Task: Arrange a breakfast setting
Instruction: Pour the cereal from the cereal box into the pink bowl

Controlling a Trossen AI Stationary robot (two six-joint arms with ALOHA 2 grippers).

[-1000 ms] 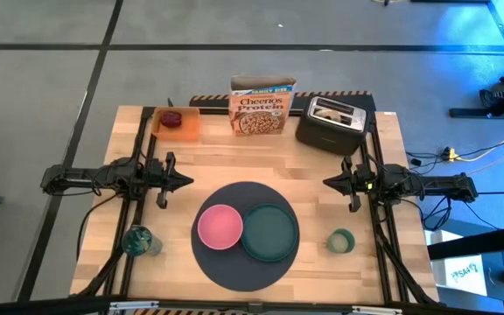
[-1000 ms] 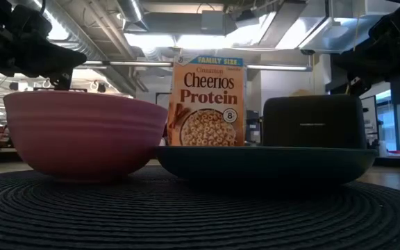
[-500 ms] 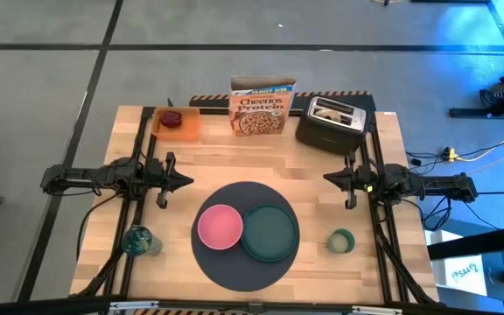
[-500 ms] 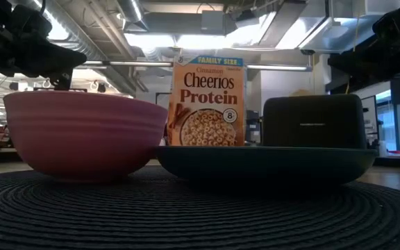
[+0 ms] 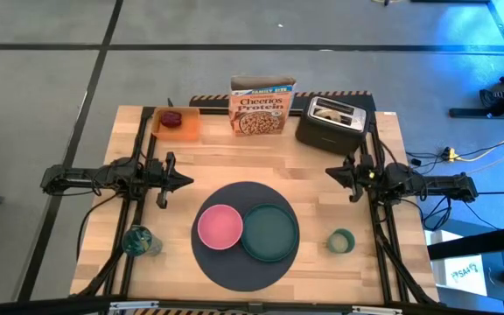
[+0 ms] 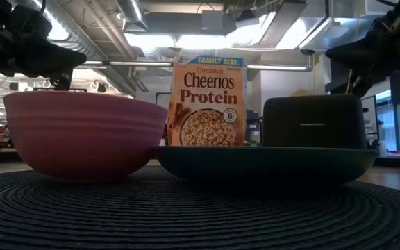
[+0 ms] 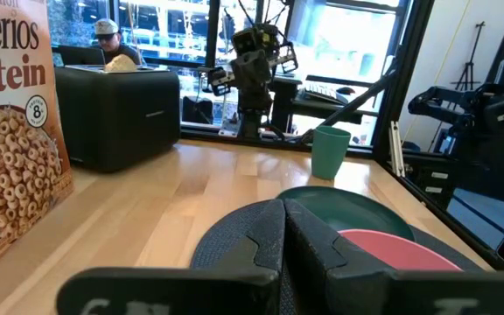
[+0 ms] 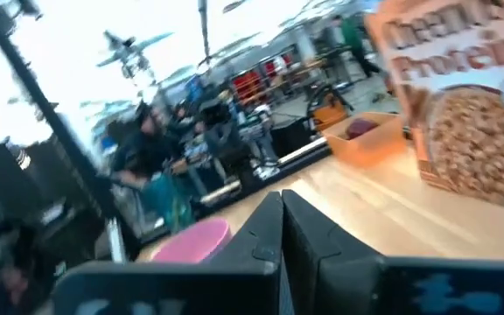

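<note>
The round dark grey mat (image 5: 234, 267) lies at the table's near middle. On it stand the pink bowl (image 5: 220, 227) and, to its right, the dark green plate (image 5: 269, 232). The small pale-green cup (image 5: 340, 241) stands on the wood right of the mat. A small red food piece (image 5: 172, 118) lies in an orange tray (image 5: 186, 129) at the far left. My left gripper (image 5: 182, 181) hangs shut and empty, left of the mat. My right gripper (image 5: 331, 171) hangs shut and empty, right of the mat. I see no spoon and cannot make out a ring.
A cereal box (image 5: 262, 107) stands upright at the far middle. A black toaster (image 5: 332, 122) with a pale piece in its slot is to its right. A dark greenish glass (image 5: 140, 241) stands near the near left corner. Bare wood lies between the mat and the box.
My right gripper has swung a little toward the table's far edge, turning as it went, still shut and empty. The bowl, plate and cup have stayed in place.
</note>
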